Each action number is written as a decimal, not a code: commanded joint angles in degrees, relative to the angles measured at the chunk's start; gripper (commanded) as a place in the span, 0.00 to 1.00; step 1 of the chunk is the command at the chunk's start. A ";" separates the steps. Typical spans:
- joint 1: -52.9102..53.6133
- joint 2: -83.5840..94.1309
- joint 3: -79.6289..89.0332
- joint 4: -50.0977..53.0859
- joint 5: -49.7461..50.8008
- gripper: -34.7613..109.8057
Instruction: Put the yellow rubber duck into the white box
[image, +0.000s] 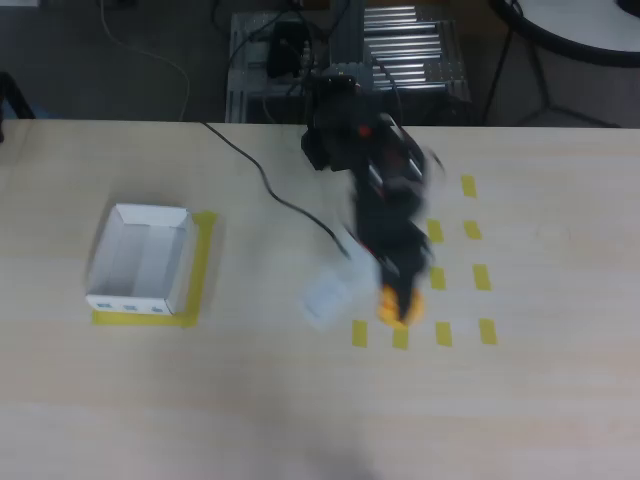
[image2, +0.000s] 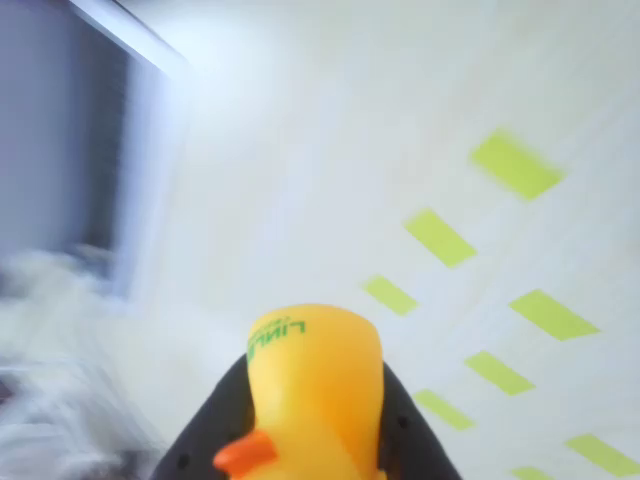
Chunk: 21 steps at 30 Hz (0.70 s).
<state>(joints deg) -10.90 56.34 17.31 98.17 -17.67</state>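
In the wrist view the gripper (image2: 315, 440) has its dark fingers (image2: 215, 425) closed narrowly against both sides of the yellow rubber duck (image2: 315, 390), orange beak low; green lettering on the duck is partly readable. In the overhead view the duck (image: 400, 303) sits among yellow tape marks (image: 443, 333), well apart from the white box (image: 142, 258) at left

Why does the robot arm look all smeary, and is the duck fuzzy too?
In the overhead view the arm is smeared by motion blur, while the white box looks fairly sharp. In the wrist view the duck, between the gripper's dark fingers, is sharper than the blurry table and tape.
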 joint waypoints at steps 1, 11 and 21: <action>16.44 29.18 7.82 -0.18 0.18 0.24; 50.54 32.70 7.73 -2.90 3.25 0.24; 61.87 22.24 29.44 -26.89 2.37 0.24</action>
<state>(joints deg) 47.02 77.78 34.80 83.23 -13.62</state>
